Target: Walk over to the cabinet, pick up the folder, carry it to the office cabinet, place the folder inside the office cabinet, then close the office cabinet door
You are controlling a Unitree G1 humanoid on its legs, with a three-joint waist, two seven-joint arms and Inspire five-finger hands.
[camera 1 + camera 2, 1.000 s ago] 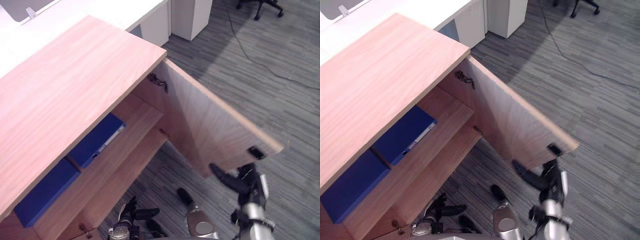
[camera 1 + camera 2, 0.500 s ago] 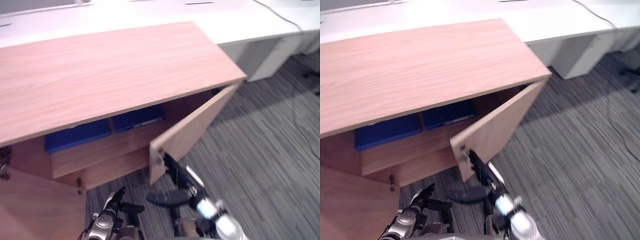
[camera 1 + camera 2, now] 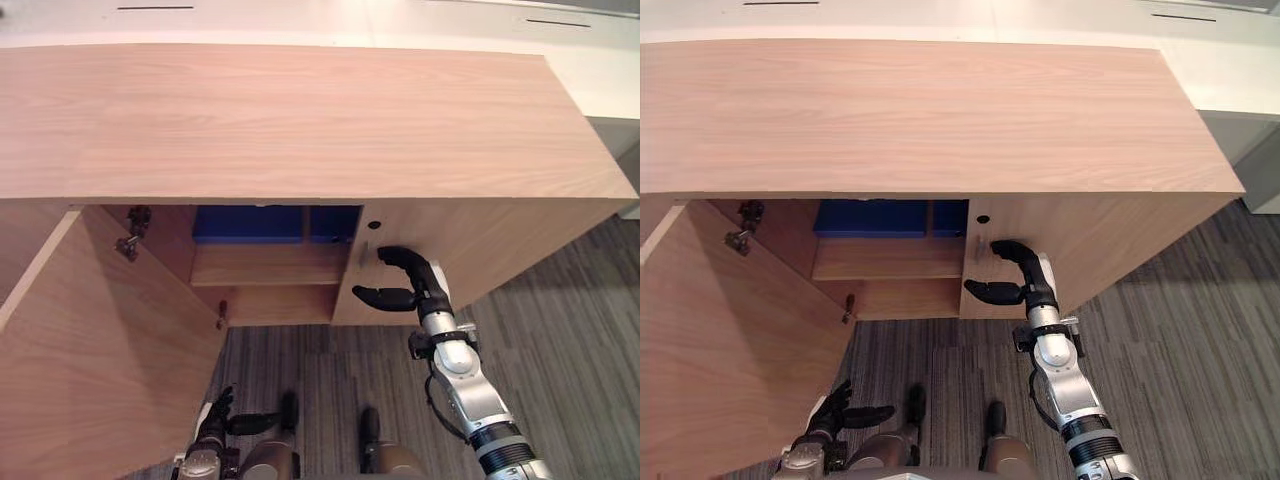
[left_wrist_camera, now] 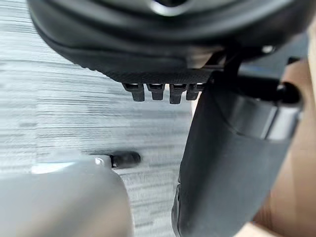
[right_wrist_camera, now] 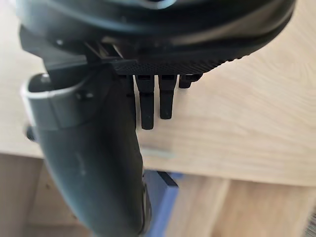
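right door (image 3: 480,250) has swung almost shut since a second ago, with the right robot hand (image 3: 422,282) spread wide against its face (thumb apart). blue folders (image 3: 247,224) lie on the upper shelf (image 3: 270,265) of the cabinet (image 3: 300,120). left robot hand (image 3: 215,420) hangs low, fingers loose.

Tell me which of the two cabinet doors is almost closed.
The right door, against which the right hand rests; the left door stands wide open.

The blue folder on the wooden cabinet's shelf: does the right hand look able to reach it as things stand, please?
Probably yes. The right hand is at the free edge of the nearly shut light wooden right door, and the opening beside it leaves the blue folder uncovered.
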